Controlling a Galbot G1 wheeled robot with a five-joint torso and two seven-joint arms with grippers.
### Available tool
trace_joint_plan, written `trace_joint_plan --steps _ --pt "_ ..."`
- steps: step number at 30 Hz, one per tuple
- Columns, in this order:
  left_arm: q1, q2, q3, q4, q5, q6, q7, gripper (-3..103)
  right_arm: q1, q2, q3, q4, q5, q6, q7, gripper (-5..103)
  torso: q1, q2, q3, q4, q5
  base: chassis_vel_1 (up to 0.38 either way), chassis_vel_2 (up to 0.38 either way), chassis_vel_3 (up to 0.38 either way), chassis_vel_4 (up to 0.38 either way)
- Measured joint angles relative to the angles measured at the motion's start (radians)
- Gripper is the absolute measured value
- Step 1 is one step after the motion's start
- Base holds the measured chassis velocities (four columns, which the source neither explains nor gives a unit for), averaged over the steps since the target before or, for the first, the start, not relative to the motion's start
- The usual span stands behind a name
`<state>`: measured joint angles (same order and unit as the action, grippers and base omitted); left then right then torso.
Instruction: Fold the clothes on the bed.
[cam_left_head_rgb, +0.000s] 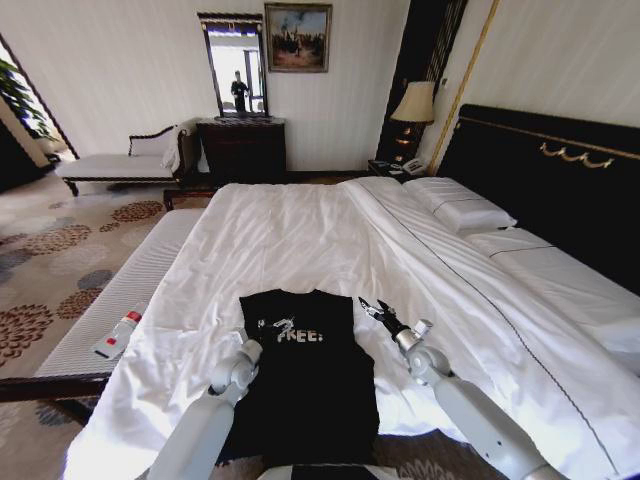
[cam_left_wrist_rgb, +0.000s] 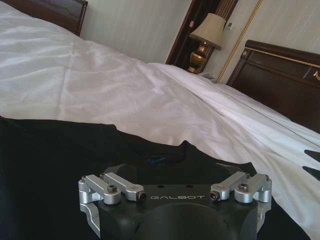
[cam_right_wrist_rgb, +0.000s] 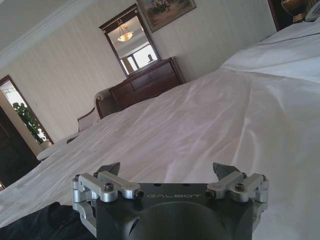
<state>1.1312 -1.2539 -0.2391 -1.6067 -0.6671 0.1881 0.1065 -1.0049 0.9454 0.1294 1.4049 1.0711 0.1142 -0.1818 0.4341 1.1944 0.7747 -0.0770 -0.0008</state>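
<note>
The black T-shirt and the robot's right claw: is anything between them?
Nothing but bare white sheet of the bed lies between the black T-shirt and the open right gripper, as the head view shows.

I'm seeing a black T-shirt (cam_left_head_rgb: 308, 385) showing white lettering, lying on the bed (cam_left_head_rgb: 300, 240) with white sheets; beside it, the carpet (cam_left_head_rgb: 60, 250) is showing brown floral medallions.

T-shirt (cam_left_head_rgb: 310, 385) on bed (cam_left_head_rgb: 300, 240) (near edge), between hands.
</note>
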Motion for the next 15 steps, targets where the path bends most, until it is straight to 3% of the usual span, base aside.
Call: trace_joint_plan --steps 5,11,15 --pt "0.003 -0.005 -0.036 -0.031 -0.091 0.005 -0.002 100 0.001 0.005 -0.002 -0.006 -0.006 0.001 -0.001 100 0.000 0.000 0.000 0.0000 0.0001 0.000 0.000 0.000 0.000" --pt "0.026 -0.023 -0.167 -0.054 -0.175 0.026 -0.053 100 0.029 0.010 -0.019 -0.025 0.008 -0.012 -0.012 100 0.000 0.000 0.000 -0.0001 0.0000 0.000 0.000 0.000 0.000" --pt "0.060 -0.006 -0.313 -0.054 -0.264 0.044 -0.088 100 0.084 0.026 -0.038 -0.130 0.045 -0.042 -0.201 100 0.000 0.000 0.000 0.0004 -0.0001 0.000 0.000 0.000 0.000"
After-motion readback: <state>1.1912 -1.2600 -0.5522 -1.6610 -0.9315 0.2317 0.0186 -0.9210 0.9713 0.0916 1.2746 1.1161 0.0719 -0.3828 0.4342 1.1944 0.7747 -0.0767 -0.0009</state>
